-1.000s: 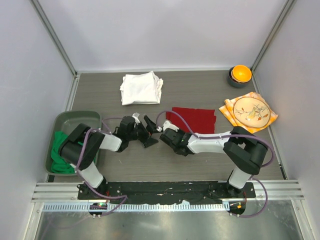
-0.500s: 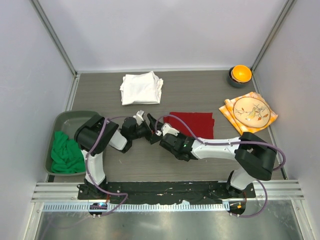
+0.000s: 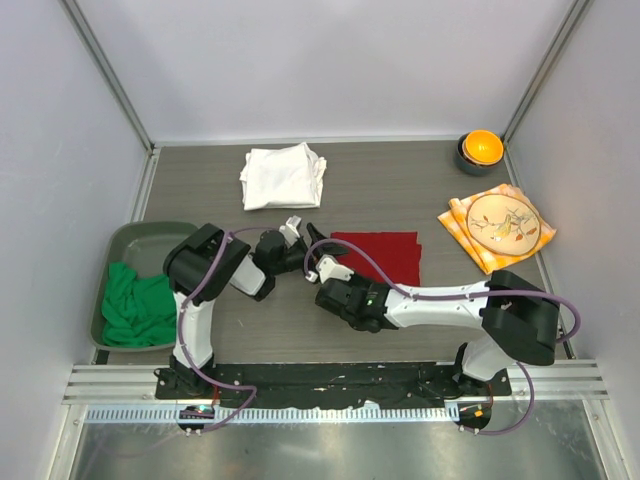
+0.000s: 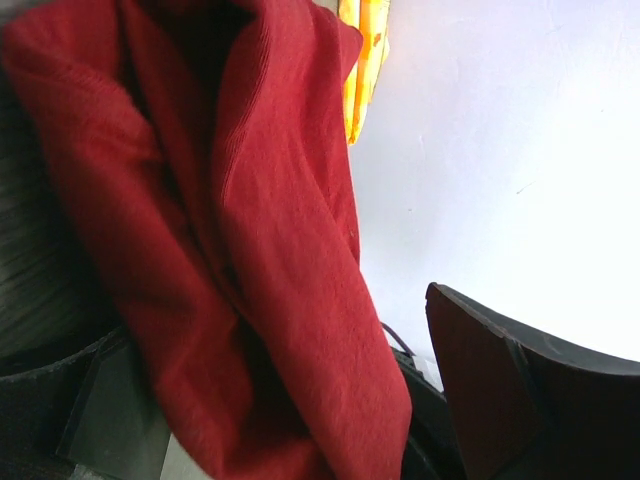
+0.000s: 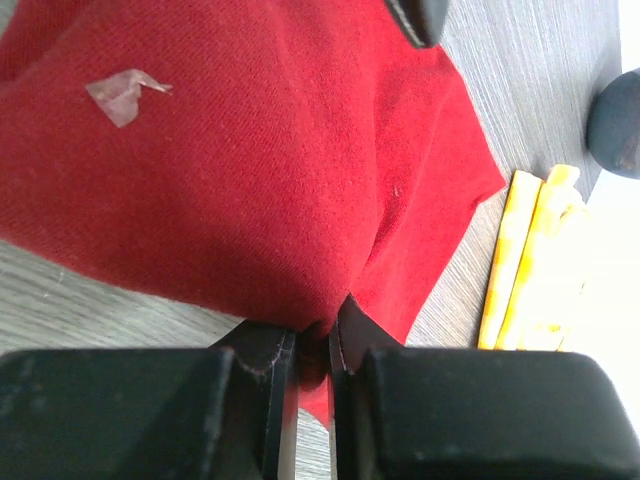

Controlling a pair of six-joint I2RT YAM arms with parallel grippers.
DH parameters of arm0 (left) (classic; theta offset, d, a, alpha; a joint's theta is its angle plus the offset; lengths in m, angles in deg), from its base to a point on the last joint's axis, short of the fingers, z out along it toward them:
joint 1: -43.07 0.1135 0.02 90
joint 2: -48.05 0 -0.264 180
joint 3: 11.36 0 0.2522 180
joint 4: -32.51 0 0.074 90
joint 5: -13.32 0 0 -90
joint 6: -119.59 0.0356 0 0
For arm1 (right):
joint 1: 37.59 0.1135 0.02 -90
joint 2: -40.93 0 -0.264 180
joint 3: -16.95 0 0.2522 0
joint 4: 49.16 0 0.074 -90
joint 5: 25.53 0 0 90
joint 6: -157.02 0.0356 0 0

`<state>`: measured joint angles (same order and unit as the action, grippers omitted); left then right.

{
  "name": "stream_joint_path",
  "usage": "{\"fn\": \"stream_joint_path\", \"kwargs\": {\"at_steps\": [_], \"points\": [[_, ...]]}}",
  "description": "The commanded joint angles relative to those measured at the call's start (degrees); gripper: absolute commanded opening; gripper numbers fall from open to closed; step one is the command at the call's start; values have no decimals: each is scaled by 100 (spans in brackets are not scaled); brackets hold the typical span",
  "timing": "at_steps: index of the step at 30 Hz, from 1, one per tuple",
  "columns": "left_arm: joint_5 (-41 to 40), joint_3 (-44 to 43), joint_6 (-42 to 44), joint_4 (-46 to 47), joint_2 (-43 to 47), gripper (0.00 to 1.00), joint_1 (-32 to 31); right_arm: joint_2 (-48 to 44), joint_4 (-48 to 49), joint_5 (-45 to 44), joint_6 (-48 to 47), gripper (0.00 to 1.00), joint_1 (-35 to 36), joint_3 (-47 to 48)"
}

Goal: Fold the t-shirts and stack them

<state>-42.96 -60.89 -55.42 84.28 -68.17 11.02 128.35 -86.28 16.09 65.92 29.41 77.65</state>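
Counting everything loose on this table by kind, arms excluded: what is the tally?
T-shirts: 3 (red t-shirt, white t-shirt, green t-shirt)
Orange patterned cloth: 1
Tray: 1
Bowls: 2
Total: 7

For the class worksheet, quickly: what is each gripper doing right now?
Left gripper: open, the red t-shirt draped against one finger, not clamped.
Right gripper: shut on the red t-shirt's edge.
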Motion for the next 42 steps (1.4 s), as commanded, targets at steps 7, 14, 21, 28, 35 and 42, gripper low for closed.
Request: {"fn": "stream_joint_path", "kwargs": {"at_steps": [7, 14, 21, 28, 35, 42], "points": [[197, -62, -314, -1271, -524, 94, -108, 82, 68, -189, 260, 1, 392, 167], [302, -158, -244, -1359, -656, 48, -99, 74, -2, -180, 295, 1, 507, 158], [364, -264, -182, -1394, -638, 14, -99, 83, -90, -172, 400, 1, 638, 166], [320, -579, 405, -2334, -217, 0, -91, -13, -696, -435, 927, 99, 885, 597], [-22, -1702, 1852, -5272, 460, 0, -47, -804, -1092, -1119, 1559, 100, 885, 773], [-357, -3818, 3041, -7457, 505, 0, 164, -1324, -1391, -1631, 2245, 100, 683, 843]]}}
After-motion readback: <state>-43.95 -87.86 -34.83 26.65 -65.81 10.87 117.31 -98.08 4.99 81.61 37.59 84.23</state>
